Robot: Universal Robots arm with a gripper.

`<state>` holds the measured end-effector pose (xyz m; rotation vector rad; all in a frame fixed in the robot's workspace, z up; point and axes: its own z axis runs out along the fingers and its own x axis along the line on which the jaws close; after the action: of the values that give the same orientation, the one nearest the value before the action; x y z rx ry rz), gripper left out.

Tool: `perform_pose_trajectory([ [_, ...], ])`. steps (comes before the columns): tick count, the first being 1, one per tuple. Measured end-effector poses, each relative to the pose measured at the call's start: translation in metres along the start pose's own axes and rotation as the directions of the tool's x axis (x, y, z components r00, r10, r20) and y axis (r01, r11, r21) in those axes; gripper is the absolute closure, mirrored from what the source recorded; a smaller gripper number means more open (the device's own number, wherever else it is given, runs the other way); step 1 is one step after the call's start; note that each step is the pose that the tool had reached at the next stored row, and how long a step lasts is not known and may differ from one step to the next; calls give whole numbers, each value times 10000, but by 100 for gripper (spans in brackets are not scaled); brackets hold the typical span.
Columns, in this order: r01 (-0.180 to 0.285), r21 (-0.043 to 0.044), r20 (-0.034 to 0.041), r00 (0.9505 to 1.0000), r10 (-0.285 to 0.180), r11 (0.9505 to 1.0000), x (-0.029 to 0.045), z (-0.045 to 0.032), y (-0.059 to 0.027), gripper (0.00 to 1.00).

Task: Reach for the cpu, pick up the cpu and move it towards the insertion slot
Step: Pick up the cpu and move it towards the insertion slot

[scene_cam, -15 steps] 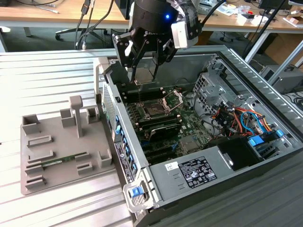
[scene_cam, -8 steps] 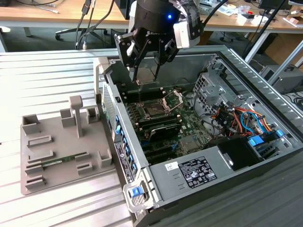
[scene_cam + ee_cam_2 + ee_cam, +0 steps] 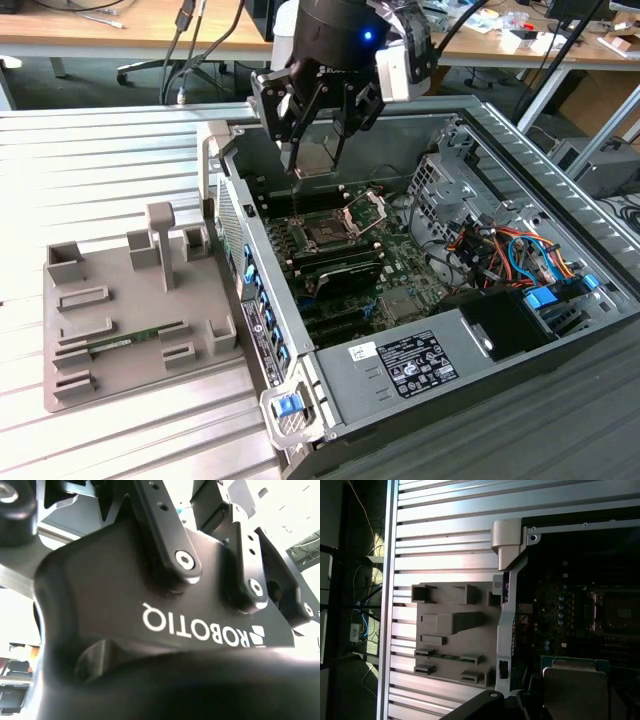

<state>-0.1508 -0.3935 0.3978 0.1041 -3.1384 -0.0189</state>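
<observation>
In the exterior view the grey tray [image 3: 120, 330] lies nearest on the left, well apart from the work. Farther in, the open case [image 3: 500, 300] shows the slot [image 3: 325, 235] with its clamp frame lifted, likely to receive the chip. Above it hangs the gripper [image 3: 315, 165], fingers clenched on the cpu [image 3: 318, 160], held flat and clear of the case walls, with free air below.

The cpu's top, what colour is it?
Pale silver metal; the cpu shows best in the first wrist view, held in the claw.
</observation>
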Motion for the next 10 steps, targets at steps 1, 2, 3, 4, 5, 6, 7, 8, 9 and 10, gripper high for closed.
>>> perform_pose_trajectory([
  [1,0,-1,0,10000,0,10000,-11,0,-1,45],
  [2,0,0,0,10000,0,10000,-22,0,-1,45],
  [3,0,-1,0,10000,0,10000,-34,0,-2,45],
  [4,0,-1,1,10000,0,10000,-40,0,-3,45],
  [5,0,0,0,10000,0,10000,-46,0,-3,45],
  [6,0,0,0,10000,0,10000,-53,0,-3,45],
  [7,0,0,1,10000,0,10000,-58,0,-4,45],
  [8,0,0,0,10000,0,10000,-67,0,-4,45],
  [9,0,0,0,10000,0,10000,-73,0,-5,45],
  [10,0,0,0,10000,0,10000,-80,0,-5,45],
])
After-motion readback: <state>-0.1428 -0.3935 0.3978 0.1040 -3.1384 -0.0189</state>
